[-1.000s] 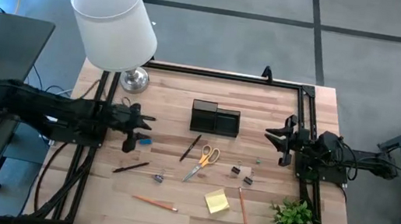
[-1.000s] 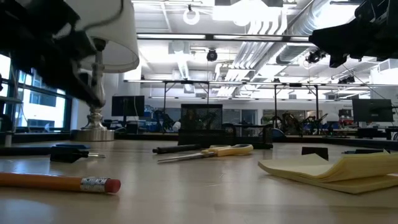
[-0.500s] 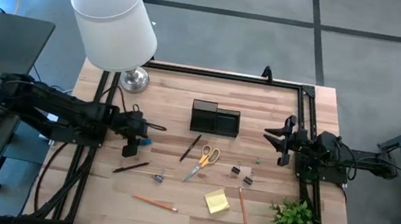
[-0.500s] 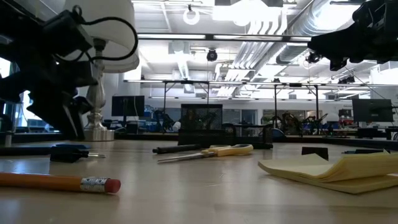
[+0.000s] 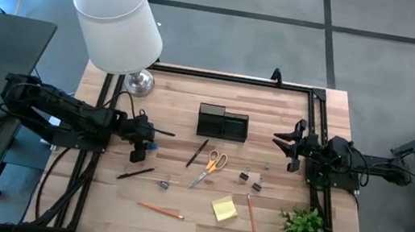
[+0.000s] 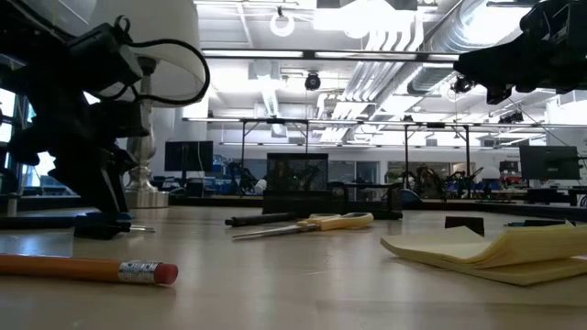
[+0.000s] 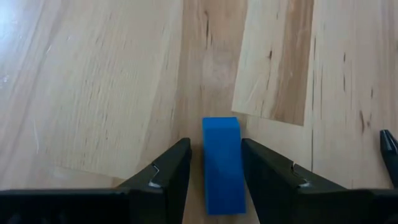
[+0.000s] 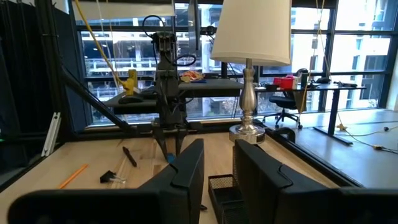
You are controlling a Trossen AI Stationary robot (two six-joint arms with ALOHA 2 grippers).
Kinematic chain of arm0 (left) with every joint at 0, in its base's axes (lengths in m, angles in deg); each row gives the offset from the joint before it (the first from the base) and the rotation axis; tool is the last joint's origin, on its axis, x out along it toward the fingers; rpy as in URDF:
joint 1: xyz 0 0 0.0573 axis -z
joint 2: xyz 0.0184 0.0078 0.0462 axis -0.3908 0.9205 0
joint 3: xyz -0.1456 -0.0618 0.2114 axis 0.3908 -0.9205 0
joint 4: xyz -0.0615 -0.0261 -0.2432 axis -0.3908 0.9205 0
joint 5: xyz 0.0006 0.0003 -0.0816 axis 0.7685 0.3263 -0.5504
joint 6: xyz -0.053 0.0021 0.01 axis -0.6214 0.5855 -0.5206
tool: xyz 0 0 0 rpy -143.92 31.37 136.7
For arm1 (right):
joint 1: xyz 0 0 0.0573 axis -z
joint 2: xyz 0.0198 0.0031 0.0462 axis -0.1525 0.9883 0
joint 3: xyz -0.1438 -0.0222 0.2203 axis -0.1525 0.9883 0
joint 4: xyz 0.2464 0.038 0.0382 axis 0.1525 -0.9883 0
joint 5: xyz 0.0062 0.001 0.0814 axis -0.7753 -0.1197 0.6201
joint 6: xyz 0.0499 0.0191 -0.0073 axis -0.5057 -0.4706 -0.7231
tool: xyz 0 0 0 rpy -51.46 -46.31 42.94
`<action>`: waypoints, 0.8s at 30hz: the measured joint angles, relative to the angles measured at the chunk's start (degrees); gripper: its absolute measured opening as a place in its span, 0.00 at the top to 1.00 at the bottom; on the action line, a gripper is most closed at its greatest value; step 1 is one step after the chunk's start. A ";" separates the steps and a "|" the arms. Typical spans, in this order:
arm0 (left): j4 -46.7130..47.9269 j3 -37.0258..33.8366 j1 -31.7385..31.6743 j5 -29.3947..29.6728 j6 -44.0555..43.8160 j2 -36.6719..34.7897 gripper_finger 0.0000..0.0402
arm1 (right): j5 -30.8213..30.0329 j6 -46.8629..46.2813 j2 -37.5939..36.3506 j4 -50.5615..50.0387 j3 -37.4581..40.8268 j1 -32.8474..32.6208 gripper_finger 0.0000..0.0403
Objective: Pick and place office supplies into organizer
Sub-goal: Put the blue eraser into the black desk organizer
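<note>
Organizer seemingly holds nothing; left gripper straddles the eraser, fingers parted.

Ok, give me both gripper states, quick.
Left gripper: open, down at the table, fingers either side of the blue eraser.
Right gripper: open, empty, waiting at the table's right side.

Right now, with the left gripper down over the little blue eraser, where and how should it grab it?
Grip the blue eraser across its two long flat sides, coming straight down from above. It lies flat on the table as a narrow block, and the left gripper already straddles it with open fingers, one on each long side, so closing there should pinch it squarely.
</note>
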 joint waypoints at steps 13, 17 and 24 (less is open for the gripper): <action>0.00 -0.04 -0.04 0.91 -0.15 -0.01 0.94 | -2.60 0.00 0.00 0.00 0.00 0.02 0.79; -0.46 -0.15 -0.07 0.89 -0.11 -0.59 0.96 | -3.49 0.03 0.00 0.00 0.00 0.02 0.79; -0.91 -0.33 -0.07 0.86 0.29 -1.69 0.88 | -3.50 0.09 0.00 0.02 0.00 0.02 0.79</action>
